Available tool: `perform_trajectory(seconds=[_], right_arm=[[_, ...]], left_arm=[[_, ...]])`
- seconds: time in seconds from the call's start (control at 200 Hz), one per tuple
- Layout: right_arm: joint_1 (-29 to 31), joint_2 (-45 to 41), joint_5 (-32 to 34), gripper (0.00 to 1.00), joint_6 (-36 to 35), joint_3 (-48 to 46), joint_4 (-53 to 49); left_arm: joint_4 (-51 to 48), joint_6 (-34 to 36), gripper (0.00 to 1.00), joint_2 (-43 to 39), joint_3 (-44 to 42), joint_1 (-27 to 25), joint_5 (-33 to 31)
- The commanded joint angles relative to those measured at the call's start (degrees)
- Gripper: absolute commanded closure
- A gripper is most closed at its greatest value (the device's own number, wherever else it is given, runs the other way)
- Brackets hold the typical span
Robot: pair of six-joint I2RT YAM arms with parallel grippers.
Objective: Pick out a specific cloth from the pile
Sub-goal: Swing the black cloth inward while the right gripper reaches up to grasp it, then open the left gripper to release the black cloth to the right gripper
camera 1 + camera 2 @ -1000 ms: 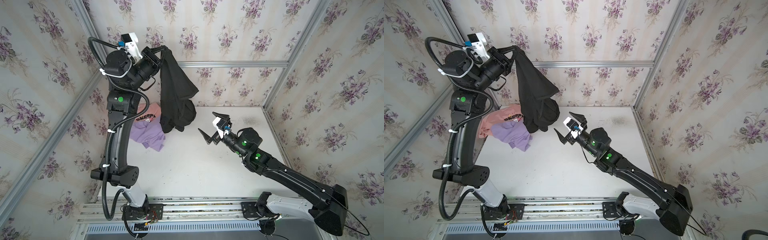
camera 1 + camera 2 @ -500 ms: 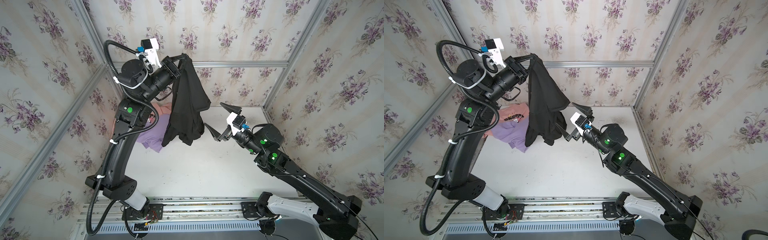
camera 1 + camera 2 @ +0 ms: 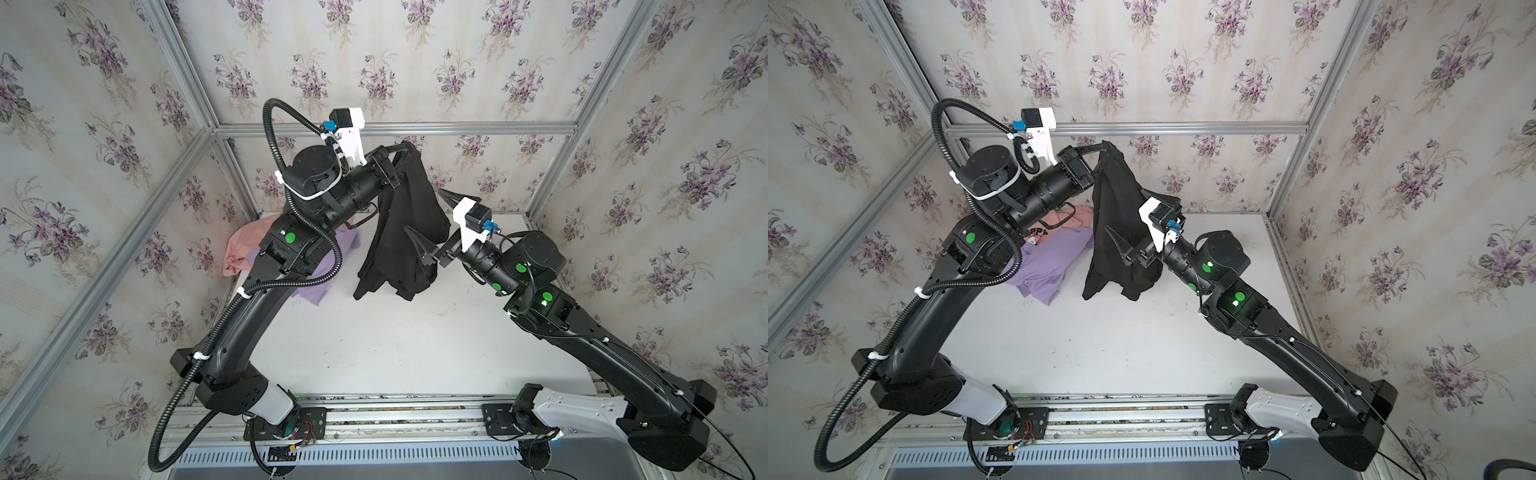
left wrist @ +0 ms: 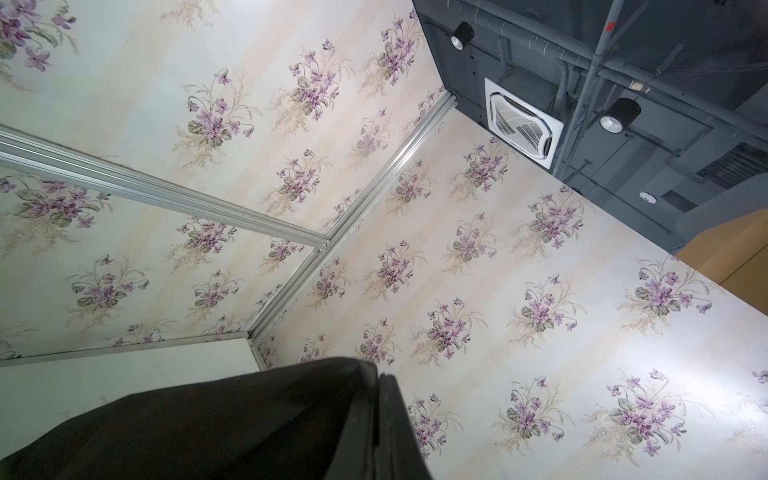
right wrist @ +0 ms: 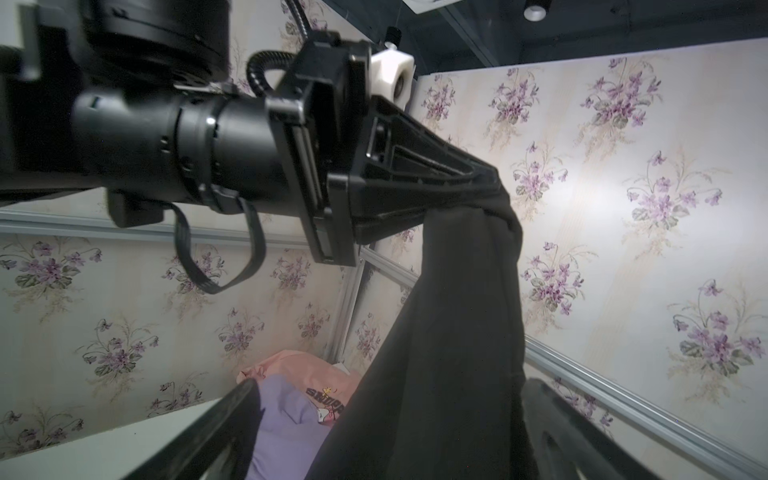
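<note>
The cloth (image 3: pixel 399 232) (image 3: pixel 1117 216) is plain black and hangs in a long drape from my left gripper (image 3: pixel 409 145) (image 3: pixel 1106 145), which is shut on its top edge high above the table. In the left wrist view the black cloth (image 4: pixel 208 424) bunches at the left gripper (image 4: pixel 380 382). My right gripper (image 3: pixel 424 210) (image 3: pixel 1125 210) (image 5: pixel 392 382) is open, one finger on each side of the hanging cloth (image 5: pixel 449 332). The pile (image 3: pixel 320 286) (image 3: pixel 1046 266) lies at the back left: a lilac garment (image 5: pixel 286 424) and a salmon-pink shirt (image 3: pixel 245 245) (image 5: pixel 299 370) with black lettering.
The white table (image 3: pixel 374 353) (image 3: pixel 1100 353) is boxed in by floral walls with aluminium frame bars (image 3: pixel 395 129). A metal rail (image 3: pixel 395 411) carrying both arm bases runs along the front edge. My left arm's upper link (image 3: pixel 291 249) covers part of the pile.
My left gripper has carried the black cloth to the right, away from the pile. My right gripper has come up, so its open fingers now stand on either side of the cloth.
</note>
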Motion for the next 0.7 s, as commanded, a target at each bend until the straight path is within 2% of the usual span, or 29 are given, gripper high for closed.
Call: perform_trajectory(seconds=[0.0,0.145,0.265,0.38,0.625,0.695], right_arm=[[0.0,1.3,5.3,0.01,0.6,-0.2,3.4],[-0.2,3.3,7.9,0.03,-0.3,-1.0,6.4],[-0.2,4.3,8.8,0.15,0.1,-1.4,8.0],[-0.2,4.4,9.2,0.33,0.4,-1.6,8.8],[-0.4,4.5,9.6,0.83,0.9,-1.6,8.9],[-0.3,4.5,9.6,0.92,1.2,-1.5,8.8]], left_arm=[[4.0,2.5,1.0,0.1,0.3,-1.6,-2.0],[4.0,2.6,1.0,-0.2,-2.0,-3.5,-2.5],[4.0,2.7,1.0,-0.7,-3.8,-4.3,-2.6],[4.0,2.9,0.99,-1.6,-5.7,-4.5,-2.9],[4.0,3.1,0.99,-2.3,-6.5,-4.5,-3.0],[4.0,3.2,0.98,-2.4,-6.5,-4.6,-2.8]])
